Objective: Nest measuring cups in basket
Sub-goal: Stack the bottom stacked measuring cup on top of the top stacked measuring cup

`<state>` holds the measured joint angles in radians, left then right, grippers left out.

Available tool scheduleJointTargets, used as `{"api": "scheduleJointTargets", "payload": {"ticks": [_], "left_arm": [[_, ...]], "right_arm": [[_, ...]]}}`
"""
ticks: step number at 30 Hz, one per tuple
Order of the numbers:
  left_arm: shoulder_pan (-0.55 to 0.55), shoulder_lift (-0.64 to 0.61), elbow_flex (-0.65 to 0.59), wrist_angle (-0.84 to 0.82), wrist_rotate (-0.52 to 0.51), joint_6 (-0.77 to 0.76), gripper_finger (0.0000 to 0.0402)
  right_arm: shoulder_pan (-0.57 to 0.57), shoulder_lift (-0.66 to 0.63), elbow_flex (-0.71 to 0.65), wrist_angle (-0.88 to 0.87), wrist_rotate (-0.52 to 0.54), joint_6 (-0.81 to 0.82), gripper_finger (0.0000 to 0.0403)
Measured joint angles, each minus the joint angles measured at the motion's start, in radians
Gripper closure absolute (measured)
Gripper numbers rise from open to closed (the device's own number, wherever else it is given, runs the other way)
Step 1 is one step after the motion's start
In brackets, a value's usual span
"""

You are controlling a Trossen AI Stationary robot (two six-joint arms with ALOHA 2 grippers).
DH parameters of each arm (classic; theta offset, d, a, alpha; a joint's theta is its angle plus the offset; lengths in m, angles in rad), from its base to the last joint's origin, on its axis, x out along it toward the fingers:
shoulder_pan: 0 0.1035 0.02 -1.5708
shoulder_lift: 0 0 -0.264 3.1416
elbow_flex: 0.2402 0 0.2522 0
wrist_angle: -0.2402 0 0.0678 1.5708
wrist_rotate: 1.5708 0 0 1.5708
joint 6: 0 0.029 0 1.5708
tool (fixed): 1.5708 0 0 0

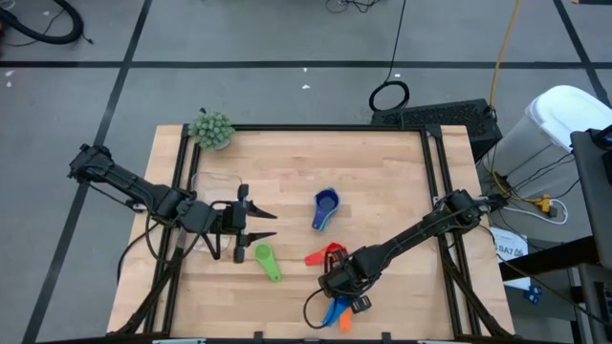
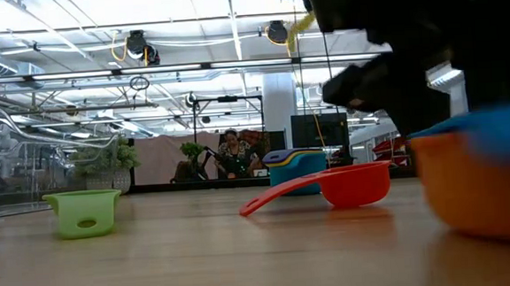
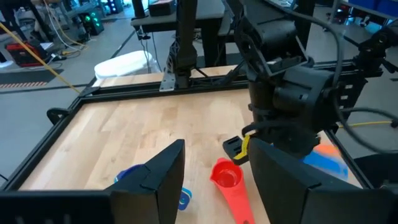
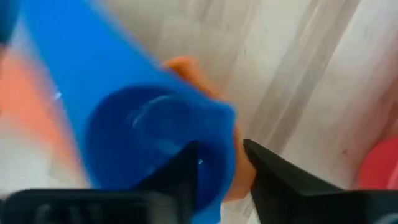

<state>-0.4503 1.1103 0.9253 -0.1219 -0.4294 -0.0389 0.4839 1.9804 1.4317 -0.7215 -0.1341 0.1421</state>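
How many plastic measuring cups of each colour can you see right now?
Green plastic measuring cup: 1
Red cup: 1
Orange cup: 1
Yellow cup: 1
Dark blue cup: 1
Lighter blue cups: 2
Total: 7

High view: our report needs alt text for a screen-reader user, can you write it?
Seen from above, the right tool reaches down at a light blue cup nested in an orange cup near the wooden table's front edge. The left tool hovers open above a green cup; a red cup and dark blue cup lie between.
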Motion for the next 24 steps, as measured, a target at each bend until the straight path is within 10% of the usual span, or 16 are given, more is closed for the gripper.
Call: {"api": "scheduleJointTargets", "payload": {"ticks": [3, 15, 24], "left_arm": [[0.0, 0.0, 0.0, 0.0, 0.0, -0.001, 0.0226], [0.0, 0.0, 0.0, 0.0, 0.0, 0.004, 0.0229], [0.014, 0.0, -0.001, 0.022, 0.0, 0.018, 0.0229]], "right_arm": [[0.0, -0.007, -0.037, -0.011, -0.001, -0.012, 0.0371], [-0.007, -0.207, 0.008, -0.127, 0.212, -0.001, 0.0372], [-0.218, -0.358, 0.056, -0.141, 0.377, -0.234, 0.0372]]}}
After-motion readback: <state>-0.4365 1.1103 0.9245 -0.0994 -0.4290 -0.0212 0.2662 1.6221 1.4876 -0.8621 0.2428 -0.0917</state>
